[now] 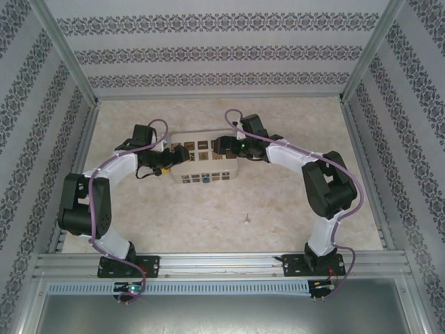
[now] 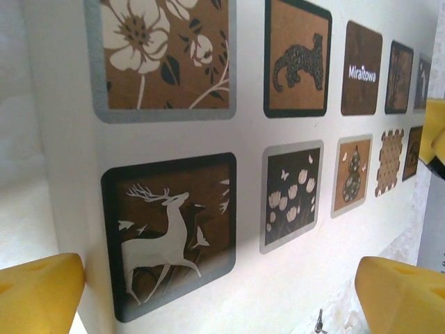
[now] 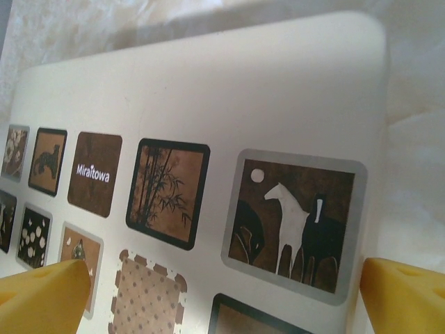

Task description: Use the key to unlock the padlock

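The white box (image 1: 201, 161) with brown patterned squares on its lid stands mid-table. A tiny blue spot at its front wall looks like the padlock (image 1: 206, 179); its shackle is too small to make out. The key (image 1: 246, 221) lies alone on the table in front of the box, and it appears as a dark sliver (image 2: 319, 321) low in the left wrist view. My left gripper (image 1: 169, 161) (image 2: 221, 278) is open at the box's left end, its yellow fingers spread wide over the lid. My right gripper (image 1: 221, 146) (image 3: 222, 278) is open at the right end, likewise spread.
The pale marbled tabletop (image 1: 278, 202) is ringed by patterned walls and metal frame posts (image 1: 361, 146). A yellow finger of the other gripper (image 2: 434, 132) shows at the far end of the lid in the left wrist view.
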